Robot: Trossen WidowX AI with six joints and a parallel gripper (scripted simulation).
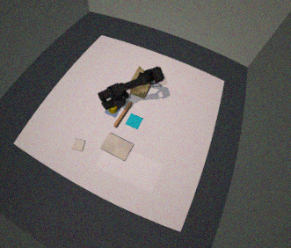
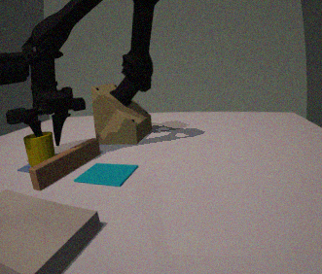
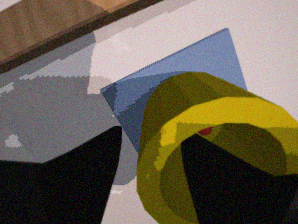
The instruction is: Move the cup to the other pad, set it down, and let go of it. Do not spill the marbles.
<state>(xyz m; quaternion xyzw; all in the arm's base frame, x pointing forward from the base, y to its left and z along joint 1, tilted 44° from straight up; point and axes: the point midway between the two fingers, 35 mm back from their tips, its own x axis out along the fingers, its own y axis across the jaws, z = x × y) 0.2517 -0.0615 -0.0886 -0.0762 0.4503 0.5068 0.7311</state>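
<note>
The yellow cup (image 1: pixel 112 110) (image 2: pixel 39 152) (image 3: pixel 230 107) stands upright on the blue pad (image 1: pixel 108 113) (image 2: pixel 23 169) (image 3: pixel 210 55). A red marble (image 3: pixel 205 131) shows inside it in the wrist view; the rest of the inside is mostly hidden by a finger. The teal pad (image 1: pixel 134 120) (image 2: pixel 106 175) has nothing on it. My gripper (image 2: pixel 49 140) (image 3: pixel 151 135) is partly open and points down at the cup. One fingertip is over or just inside the cup's mouth, the other is outside the wall, with a gap between them. Whether a finger touches the cup cannot be told.
A wooden bar (image 1: pixel 122 115) (image 2: pixel 65 163) (image 3: pixel 50 25) lies between the two pads. A flat beige slab (image 1: pixel 117 146) (image 2: pixel 36 228) lies beyond the teal pad. A small pale tile (image 1: pixel 78 144) lies off to one side. A tan block (image 1: pixel 141 90) (image 2: pixel 119 121) stands by the arm's base.
</note>
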